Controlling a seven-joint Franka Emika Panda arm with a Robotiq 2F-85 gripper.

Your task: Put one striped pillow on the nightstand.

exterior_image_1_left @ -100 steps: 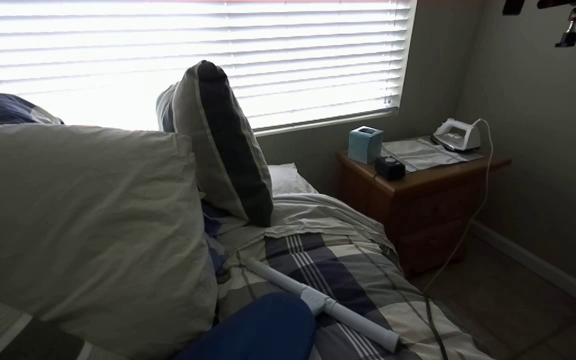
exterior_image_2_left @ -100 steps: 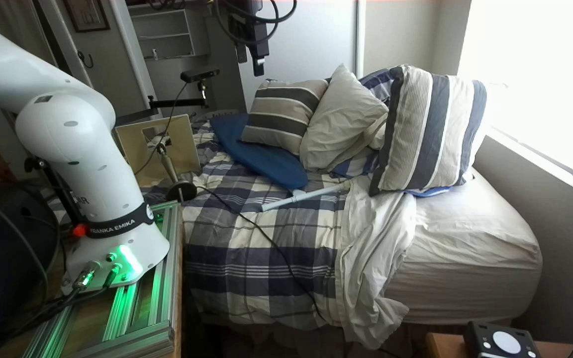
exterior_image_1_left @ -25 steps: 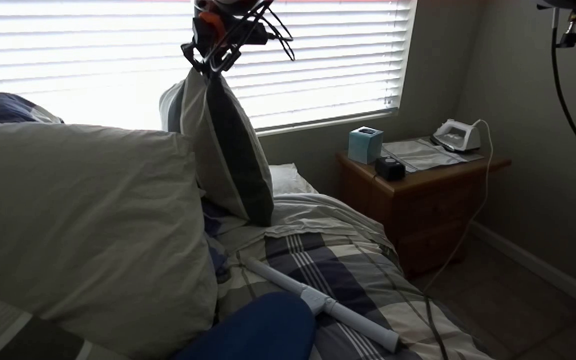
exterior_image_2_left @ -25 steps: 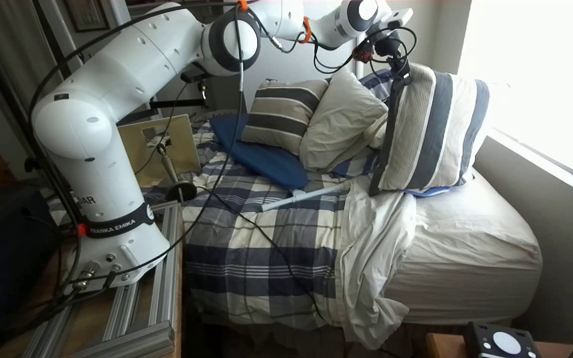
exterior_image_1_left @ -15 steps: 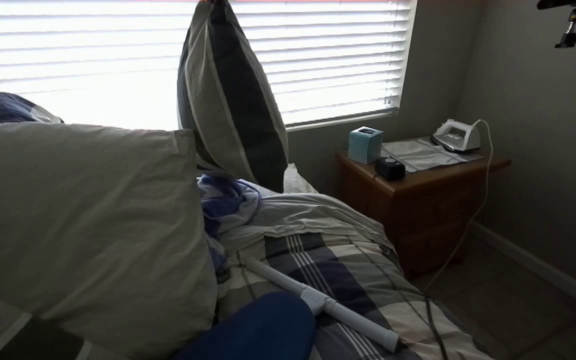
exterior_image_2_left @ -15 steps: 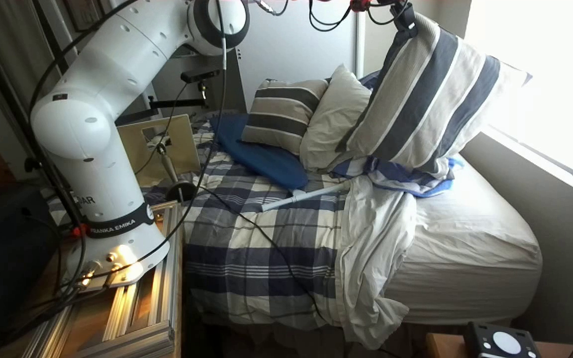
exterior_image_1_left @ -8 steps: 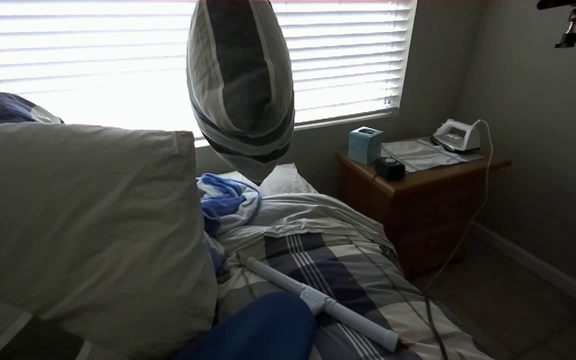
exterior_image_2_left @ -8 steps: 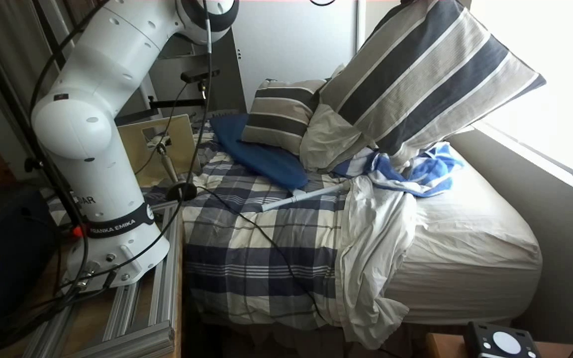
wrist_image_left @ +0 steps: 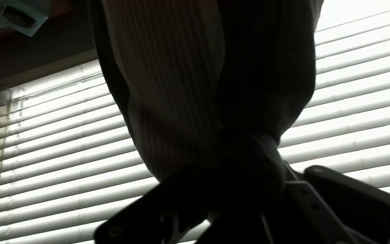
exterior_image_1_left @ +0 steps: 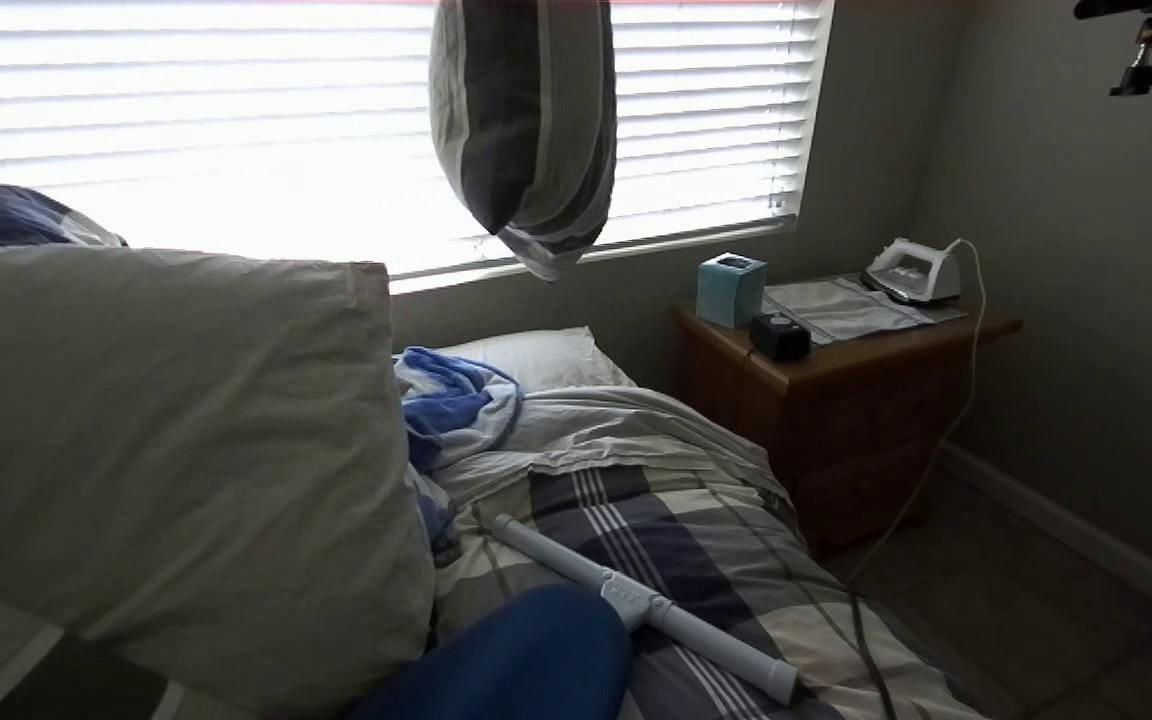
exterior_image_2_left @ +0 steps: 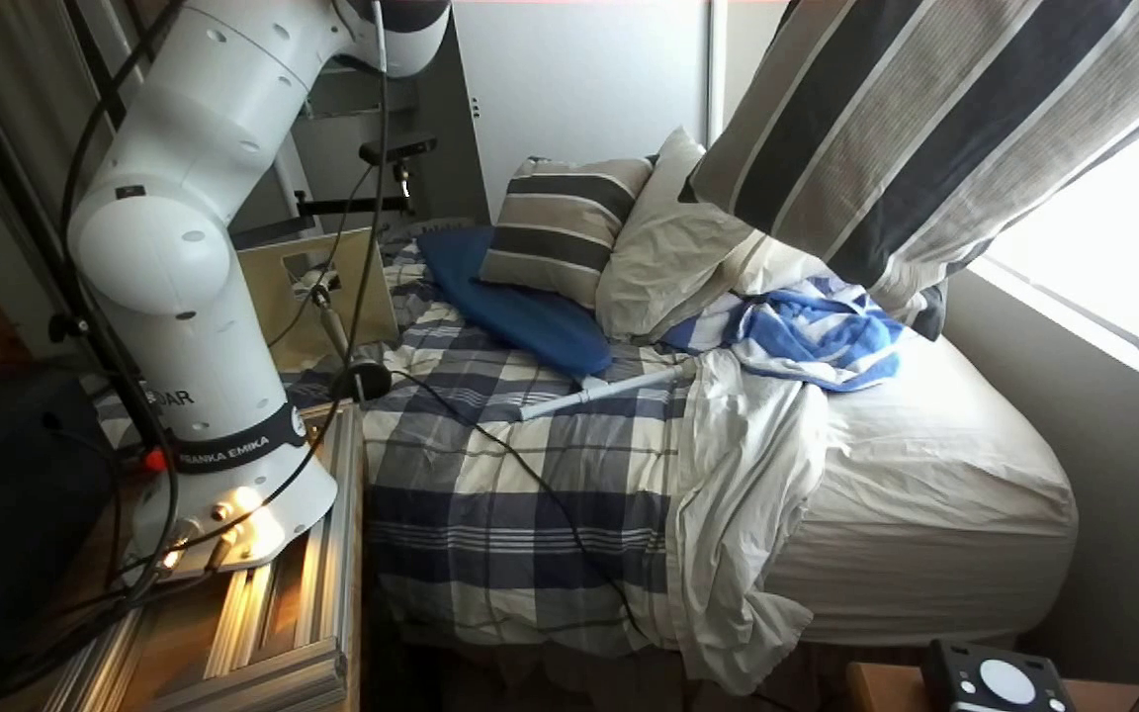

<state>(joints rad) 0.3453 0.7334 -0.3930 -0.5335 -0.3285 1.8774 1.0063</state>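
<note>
A plump striped pillow (exterior_image_1_left: 536, 120) hangs in the air before the window, its top cut off by the frame edge. In an exterior view the same striped pillow (exterior_image_2_left: 925, 129) is tilted, high over the head end of the bed. My gripper (wrist_image_left: 237, 169) is shut on a bunched corner of it in the wrist view; the fingertips are lost in shadow. Neither exterior view shows the gripper. The brown nightstand (exterior_image_1_left: 836, 400) stands beyond the bed, right of the pillow and lower. Another striped pillow (exterior_image_2_left: 560, 227) leans on the bed.
On the nightstand are a teal box (exterior_image_1_left: 731, 290), a black device (exterior_image_1_left: 779, 337), a cloth (exterior_image_1_left: 826, 308) and a white iron (exterior_image_1_left: 921, 270) with a dangling cord (exterior_image_1_left: 921, 490). A large off-white pillow (exterior_image_1_left: 166, 450), a blue-white towel (exterior_image_1_left: 456, 400) and a blue ironing board (exterior_image_2_left: 520, 297) lie on the bed.
The striped pillow stood on the bed; my gripper came down, took its top corner and lifted it. It has since swung toward the nightstand side, uncovering the towel.
</note>
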